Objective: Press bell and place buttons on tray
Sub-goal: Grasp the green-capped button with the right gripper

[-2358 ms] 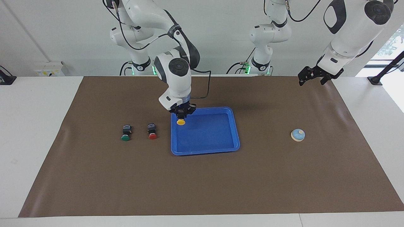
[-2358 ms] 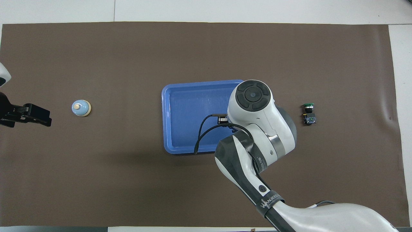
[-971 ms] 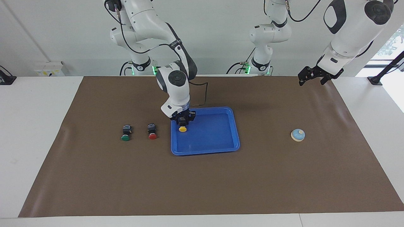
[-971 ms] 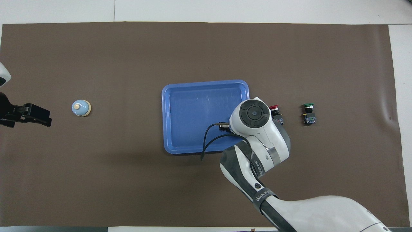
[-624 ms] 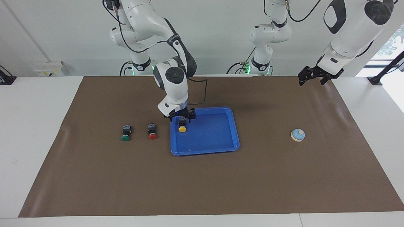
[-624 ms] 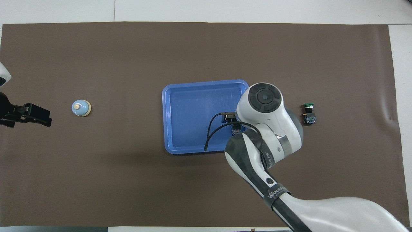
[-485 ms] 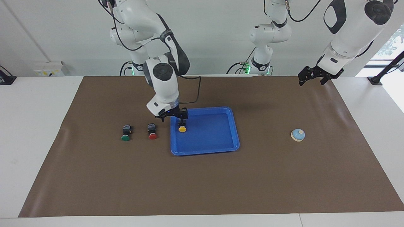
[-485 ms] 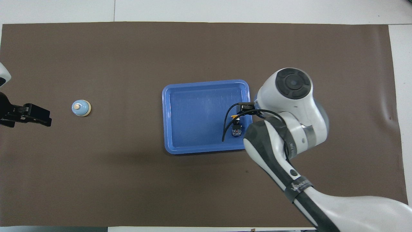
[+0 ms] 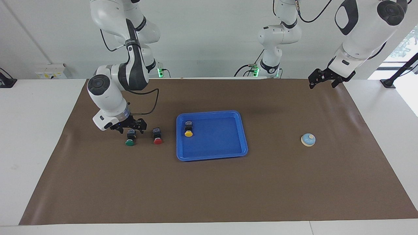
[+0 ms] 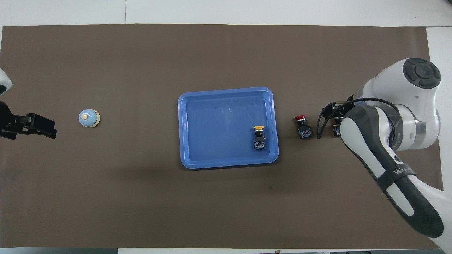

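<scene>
The right claw point(image 9: 129, 126) is spread open over the green button point(image 9: 130, 137). The red button point(image 9: 157, 135) lies beside it. The yellow button point(image 9: 188, 129) rests in the tray point(image 9: 240, 130). The left claw point(image 9: 324, 78) waits open, above the tabletop, well apart from the bell point(image 9: 308, 139).

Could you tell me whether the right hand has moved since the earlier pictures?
Yes. The right hand has left the tray, where the yellow button now lies, and hangs open over the green button.
</scene>
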Controlling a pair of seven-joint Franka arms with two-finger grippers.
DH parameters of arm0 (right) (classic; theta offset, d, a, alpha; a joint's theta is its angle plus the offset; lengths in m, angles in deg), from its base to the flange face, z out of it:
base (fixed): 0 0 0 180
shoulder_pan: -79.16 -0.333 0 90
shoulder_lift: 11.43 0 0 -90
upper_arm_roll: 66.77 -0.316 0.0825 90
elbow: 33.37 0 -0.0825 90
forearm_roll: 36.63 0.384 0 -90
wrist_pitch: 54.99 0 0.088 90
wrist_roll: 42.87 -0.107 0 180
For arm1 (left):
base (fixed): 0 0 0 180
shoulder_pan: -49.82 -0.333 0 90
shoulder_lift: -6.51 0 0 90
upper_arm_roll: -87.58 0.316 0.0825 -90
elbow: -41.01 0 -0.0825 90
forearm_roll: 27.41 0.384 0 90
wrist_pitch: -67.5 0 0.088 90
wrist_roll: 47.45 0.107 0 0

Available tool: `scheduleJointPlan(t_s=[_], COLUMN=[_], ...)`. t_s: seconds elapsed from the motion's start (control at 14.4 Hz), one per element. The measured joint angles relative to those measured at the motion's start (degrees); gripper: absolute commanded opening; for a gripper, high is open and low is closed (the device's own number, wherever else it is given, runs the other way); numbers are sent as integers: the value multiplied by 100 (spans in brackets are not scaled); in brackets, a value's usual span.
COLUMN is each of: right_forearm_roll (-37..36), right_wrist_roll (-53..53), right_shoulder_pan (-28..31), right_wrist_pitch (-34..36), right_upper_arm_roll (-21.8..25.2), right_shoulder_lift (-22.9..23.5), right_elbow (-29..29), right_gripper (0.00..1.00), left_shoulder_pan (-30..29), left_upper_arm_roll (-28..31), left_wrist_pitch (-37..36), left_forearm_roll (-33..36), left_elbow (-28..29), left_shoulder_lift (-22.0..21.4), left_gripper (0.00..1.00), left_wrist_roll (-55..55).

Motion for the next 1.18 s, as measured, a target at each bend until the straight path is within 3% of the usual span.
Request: scheduleJointPlan(t_s=[0.21,0.55,0.62,0.9,1.18], right_forearm_roll=[0,-2,-2,-2,-2], right_wrist_roll=[0,23,51,67,70], right_shoulder_pan=[49,192,214,225,225], right_wrist_pitch=[-632,-1210,-1322,-1550,-1673], right_upper_arm_roll=[-1,-1,-1,-3,-6], right_shoulder_lift=[-94,-149,-149,-148,-123], right_elbow=[584,1009,1097,1242,1292], right_gripper=[100,100,96,66,10], left_shoulder_pan=[0,0,0,0,0], left_upper_arm_roll=[0,0,0,0,0], left_wrist_pitch=[0,0,0,0,0], left_forearm_roll=[0,0,0,0,0], left_elbow=[0,0,0,0,0], left_shoulder_lift=[0,0,0,0,0], left_gripper=[100,100,100,100,100], left_wrist_roll=[0,0,0,0,0])
